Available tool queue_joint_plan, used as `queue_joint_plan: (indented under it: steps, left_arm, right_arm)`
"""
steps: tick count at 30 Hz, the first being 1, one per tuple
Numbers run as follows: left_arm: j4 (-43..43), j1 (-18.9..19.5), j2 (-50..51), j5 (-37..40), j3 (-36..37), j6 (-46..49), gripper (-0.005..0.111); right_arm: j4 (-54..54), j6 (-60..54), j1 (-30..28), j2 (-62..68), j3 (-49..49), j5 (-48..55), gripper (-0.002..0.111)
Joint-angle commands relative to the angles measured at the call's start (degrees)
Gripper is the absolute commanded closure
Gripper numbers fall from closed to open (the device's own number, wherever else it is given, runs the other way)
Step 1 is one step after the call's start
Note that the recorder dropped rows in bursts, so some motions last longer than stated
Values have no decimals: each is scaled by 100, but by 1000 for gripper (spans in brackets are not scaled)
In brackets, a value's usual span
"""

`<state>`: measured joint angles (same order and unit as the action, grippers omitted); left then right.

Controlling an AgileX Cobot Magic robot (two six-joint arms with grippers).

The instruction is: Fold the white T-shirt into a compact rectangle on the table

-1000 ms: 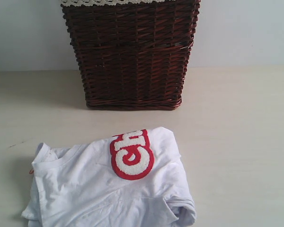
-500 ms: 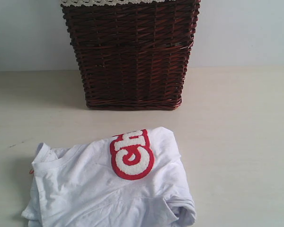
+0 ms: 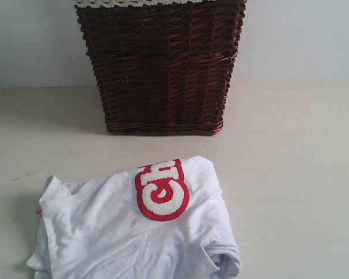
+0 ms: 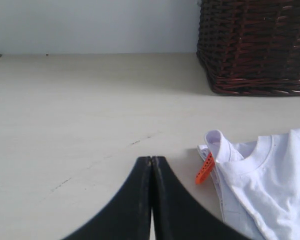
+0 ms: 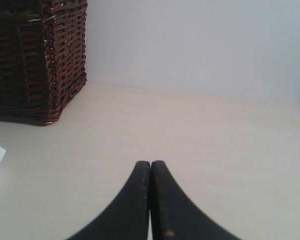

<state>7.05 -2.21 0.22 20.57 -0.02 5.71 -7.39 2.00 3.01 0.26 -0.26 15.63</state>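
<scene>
Both my grippers are pinched tight and empty: the left gripper (image 4: 151, 159) hangs over the table (image 4: 65, 110) just beside the orange tag (image 4: 205, 169) of the white T-shirt (image 4: 270, 180), the right gripper (image 5: 150, 163) over bare tabletop. The shirt lies loosely folded and rumpled in front of the wicker basket (image 3: 163, 70), apart from it, collar (image 3: 75, 195) on my left, red-outlined fuzzy lettering (image 3: 161, 190) facing up.

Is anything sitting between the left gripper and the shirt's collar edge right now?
Nothing visible. Only bare table lies between the left gripper, which is shut, and the white T-shirt at its collar with the orange tag. The wicker basket stands farther back, clear of that path.
</scene>
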Motion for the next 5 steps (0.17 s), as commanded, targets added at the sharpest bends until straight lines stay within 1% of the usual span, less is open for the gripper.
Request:
queue_joint_plan:
  steps: [1, 5]
  left_arm:
    - [-14, 20, -22, -33, 2, -7, 107]
    - [-14, 20, -22, -33, 2, -7, 107]
  right_arm:
    - [-5, -26, -34, -26, 26, -36, 108]
    - [-5, -26, -34, -26, 26, -36, 108]
